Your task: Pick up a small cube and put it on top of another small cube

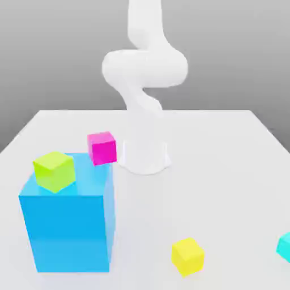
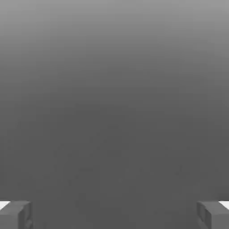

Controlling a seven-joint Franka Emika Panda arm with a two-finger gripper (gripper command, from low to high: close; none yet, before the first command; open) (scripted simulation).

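The small cyan cube (image 1: 285,247) lies on the white table at the exterior view's right edge, partly cut off by the frame. A small yellow cube (image 1: 187,256) sits to its left, near the front. A magenta cube (image 1: 102,148) rests on the large blue cube's far corner. A lime cube (image 1: 54,170) stands on top of that large blue cube (image 1: 68,226). In the hand view my gripper (image 2: 114,217) is open, its two grey fingertips (image 2: 15,214) far apart with nothing between them, facing a plain grey background.
The arm's white base (image 1: 146,156) stands at the table's middle back, and its links rise out of the frame's top. The white table (image 1: 226,170) stretches bare between the base and the front cubes.
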